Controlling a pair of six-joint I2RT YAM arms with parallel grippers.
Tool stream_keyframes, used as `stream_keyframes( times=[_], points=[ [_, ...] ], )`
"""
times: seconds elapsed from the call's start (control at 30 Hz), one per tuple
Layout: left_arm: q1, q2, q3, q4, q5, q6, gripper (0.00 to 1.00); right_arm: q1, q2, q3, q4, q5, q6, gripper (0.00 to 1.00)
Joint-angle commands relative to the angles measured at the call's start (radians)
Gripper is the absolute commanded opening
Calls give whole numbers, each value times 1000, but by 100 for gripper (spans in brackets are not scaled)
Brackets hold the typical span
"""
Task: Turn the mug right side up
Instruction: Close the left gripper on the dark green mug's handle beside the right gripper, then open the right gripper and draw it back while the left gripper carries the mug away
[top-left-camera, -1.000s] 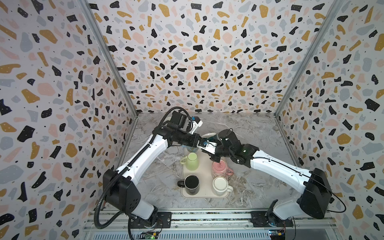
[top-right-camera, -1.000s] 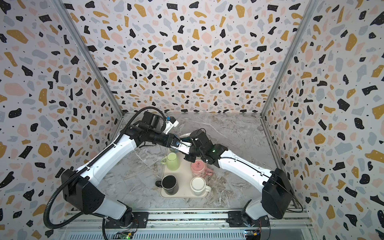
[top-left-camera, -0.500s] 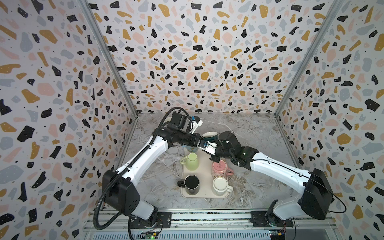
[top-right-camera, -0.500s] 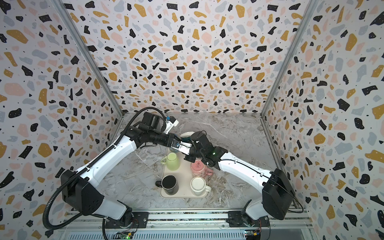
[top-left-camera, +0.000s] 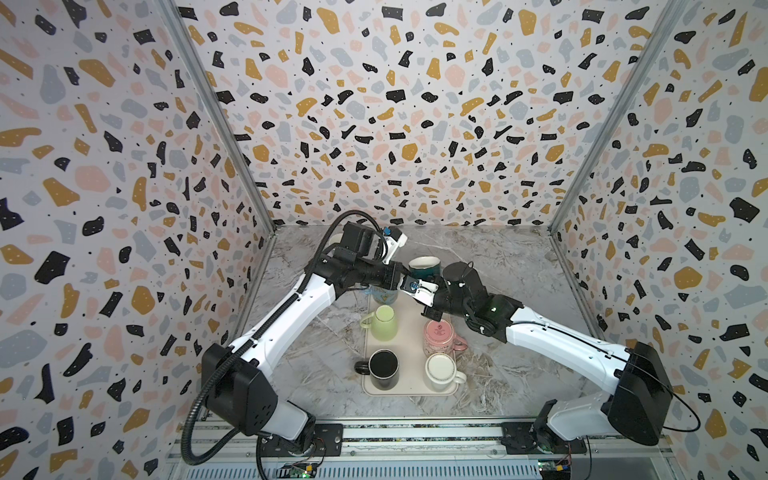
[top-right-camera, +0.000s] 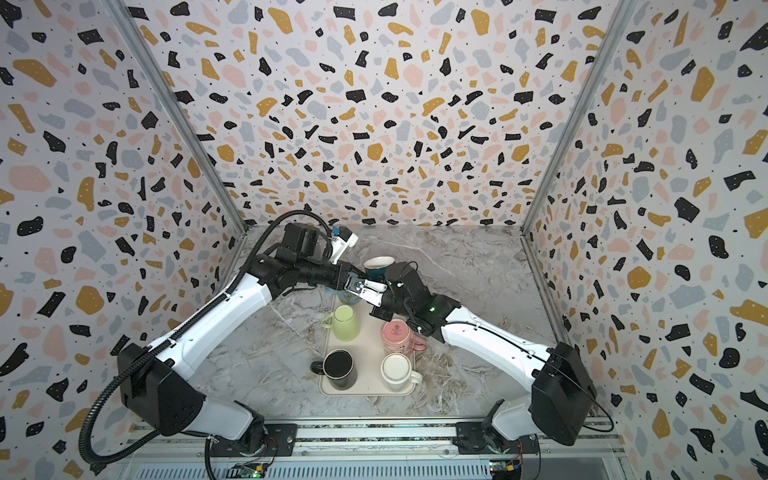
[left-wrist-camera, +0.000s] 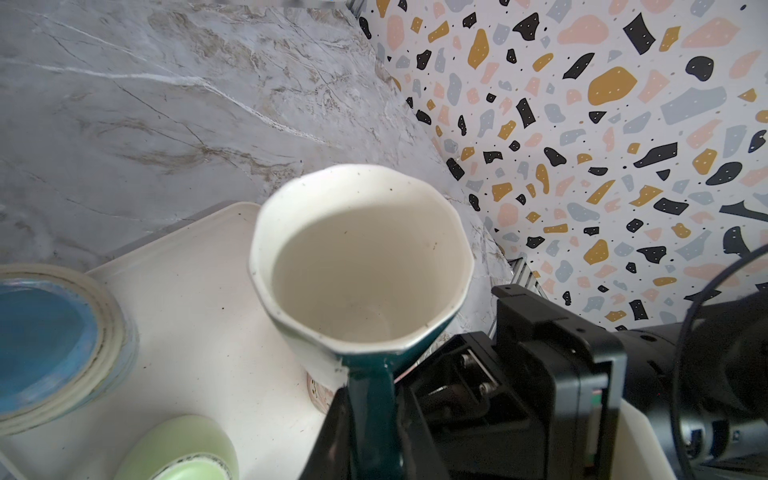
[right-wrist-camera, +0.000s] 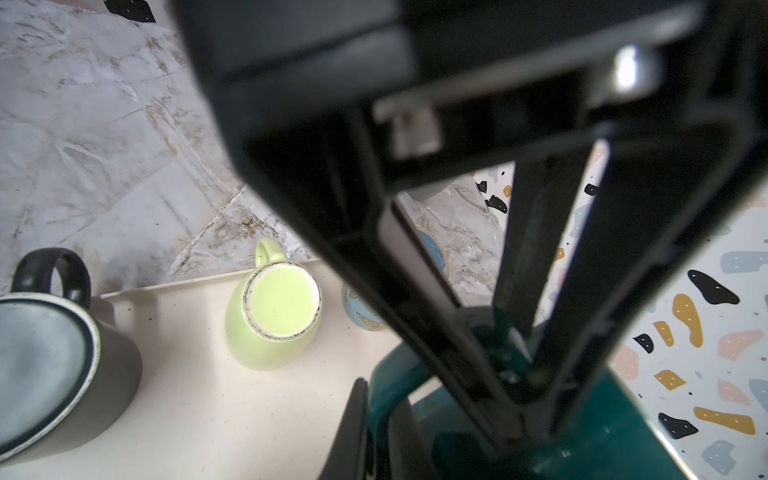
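Mug (top-left-camera: 424, 268), mouth up above tray (top-left-camera: 409, 328), is clamped at its handle by left end effector (left-wrist-camera: 370, 419) and pinched alongside by right end effector (right-wrist-camera: 513, 370).

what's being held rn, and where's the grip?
The teal mug, mouth up: left gripper pinches its handle; right gripper is shut on it too, spot unclear.

text: none legible | pink mug (top-left-camera: 440, 332) base stamp: too small | green mug (left-wrist-camera: 178, 451) print: blurred
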Motion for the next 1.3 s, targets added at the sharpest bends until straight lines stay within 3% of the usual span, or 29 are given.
stream_keyframes(
  times=[0.0,0.47,0.73,1.0,1.27],
  points=[
    [-32,-19,3,38,79,-14,0,-6,-53,18,142,27,-10,10],
    [-32,-4,17,63,73,-25,0,-10,-61,10,142,47,-14,34],
    [-33,35,51,87,50,-32,0,-16,-95,-7,121,82,-15,58],
    [-28,79,103,90,17,-18,0,-35,-136,-21,96,126,-9,68],
    [-6,122,139,118,24,-25,0,-73,-184,-46,80,117,18,68]
  ],
)
